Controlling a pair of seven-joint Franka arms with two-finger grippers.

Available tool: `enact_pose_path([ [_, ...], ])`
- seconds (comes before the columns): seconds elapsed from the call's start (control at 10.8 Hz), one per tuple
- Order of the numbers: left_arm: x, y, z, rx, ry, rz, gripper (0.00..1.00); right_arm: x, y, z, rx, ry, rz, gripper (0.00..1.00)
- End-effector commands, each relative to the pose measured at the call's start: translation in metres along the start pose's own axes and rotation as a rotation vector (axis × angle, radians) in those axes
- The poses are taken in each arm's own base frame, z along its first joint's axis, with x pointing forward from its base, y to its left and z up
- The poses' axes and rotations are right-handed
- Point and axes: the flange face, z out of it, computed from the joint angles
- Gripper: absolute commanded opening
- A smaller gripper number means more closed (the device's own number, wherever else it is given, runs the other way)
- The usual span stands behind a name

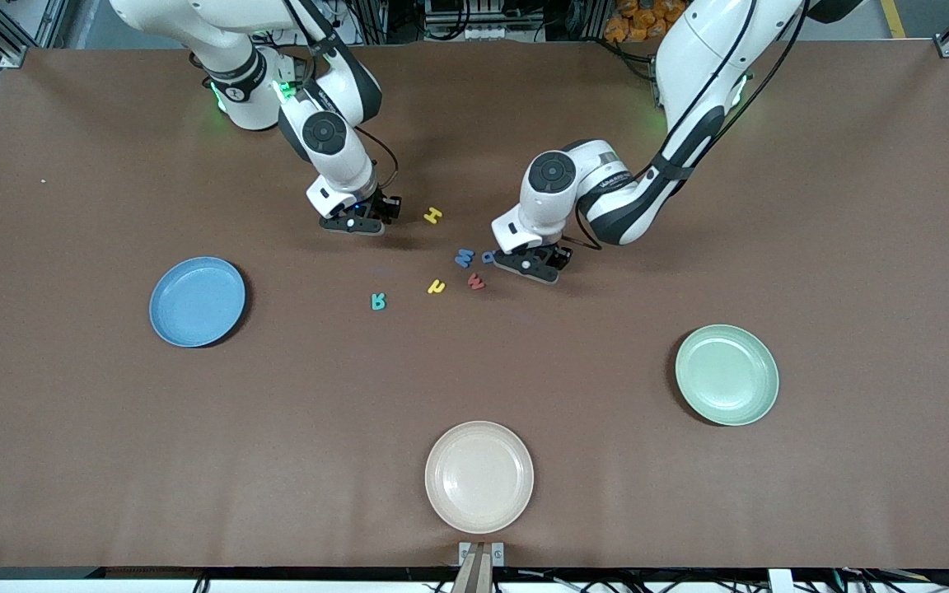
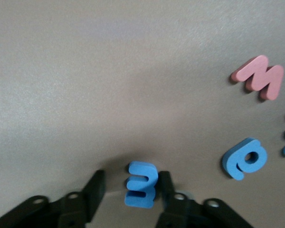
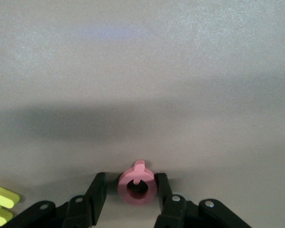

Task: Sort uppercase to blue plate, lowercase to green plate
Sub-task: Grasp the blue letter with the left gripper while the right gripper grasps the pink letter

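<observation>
Left gripper point(image 1: 529, 265): low at the table, over the letter cluster's left-arm end; in the left wrist view its fingers point(image 2: 96, 186) bracket the light-blue e point(image 2: 141, 185), one finger touching its edge, the other with a gap; jaws narrow, grip not complete
Right gripper point(image 1: 352, 223): low at the table beside the H point(image 1: 433, 216); wrist view shows fingers point(image 3: 99, 187) flanking the red Q point(image 3: 137, 188), about touching both sides; Q on the table
Blue a point(image 2: 245, 157): flat on the table, just beside the left gripper
W point(image 1: 464, 258): beside the a, toward the right arm's end
Red w point(image 1: 476, 282): nearer the camera than W
Yellow r point(image 1: 436, 287): beside the red w
R point(image 1: 378, 301): nearest the blue plate of all the letters
Blue plate point(image 1: 170, 324): right arm's end, holds no letters
Green plate point(image 1: 701, 395): left arm's end, holds no letters
Cream plate point(image 1: 450, 506): near table edge by the camera
</observation>
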Motion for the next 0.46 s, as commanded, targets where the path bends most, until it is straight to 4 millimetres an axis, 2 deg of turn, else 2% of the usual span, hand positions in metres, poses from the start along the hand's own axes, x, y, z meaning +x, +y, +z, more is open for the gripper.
enact_pose_path([
  [0.0, -0.001, 0.004, 0.005, 0.004, 0.014, 0.0, 0.16, -0.005, 0.007, 0.001, 0.011, 0.0, -0.001, 0.41],
  [0.09, -0.001, 0.003, 0.005, 0.011, 0.018, 0.01, 0.0, -0.005, 0.008, 0.001, 0.01, -0.001, -0.001, 0.37],
  [0.28, 0.005, -0.007, -0.003, 0.023, 0.024, -0.005, 0.0, -0.006, 0.007, 0.001, 0.011, 0.0, -0.005, 0.25],
  [0.37, 0.012, -0.016, -0.015, 0.047, 0.035, -0.015, 0.0, -0.007, 0.006, 0.001, 0.012, 0.001, -0.008, 0.21],
])
